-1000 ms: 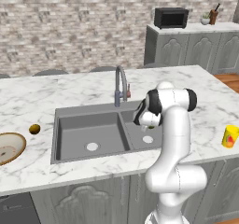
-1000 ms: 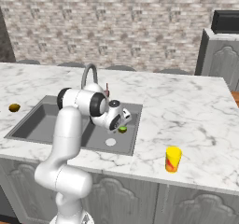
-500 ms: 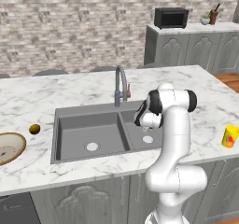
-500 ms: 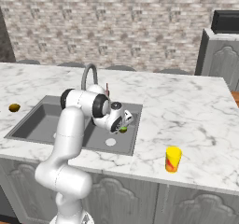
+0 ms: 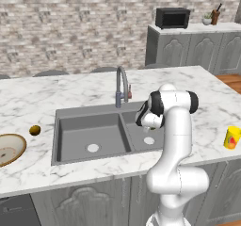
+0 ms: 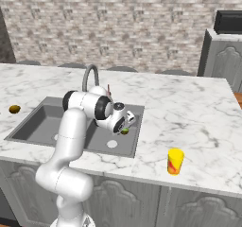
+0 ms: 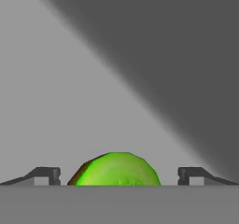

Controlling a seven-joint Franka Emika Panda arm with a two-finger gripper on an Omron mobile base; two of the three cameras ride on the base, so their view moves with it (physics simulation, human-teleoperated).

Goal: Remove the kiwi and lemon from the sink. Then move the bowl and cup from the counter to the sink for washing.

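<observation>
On the white grey-veined marble counter [image 5: 37,102], far left, sits the wide tan bowl [image 5: 8,148] with a small golden-brown round fruit [image 5: 35,130] beside it. In the dark grey double-basin sink [image 5: 89,133], the two-finger gripper [image 7: 119,175] spreads wide around the bright green, brown-skinned kiwi [image 7: 116,170], not clamping it. The yellow cup [image 5: 231,137] stands far right.

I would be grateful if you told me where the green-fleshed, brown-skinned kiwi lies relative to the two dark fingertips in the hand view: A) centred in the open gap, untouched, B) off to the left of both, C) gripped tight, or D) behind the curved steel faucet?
A: the green-fleshed, brown-skinned kiwi sits midway in the open gripper, with clear space to each fingertip.
</observation>
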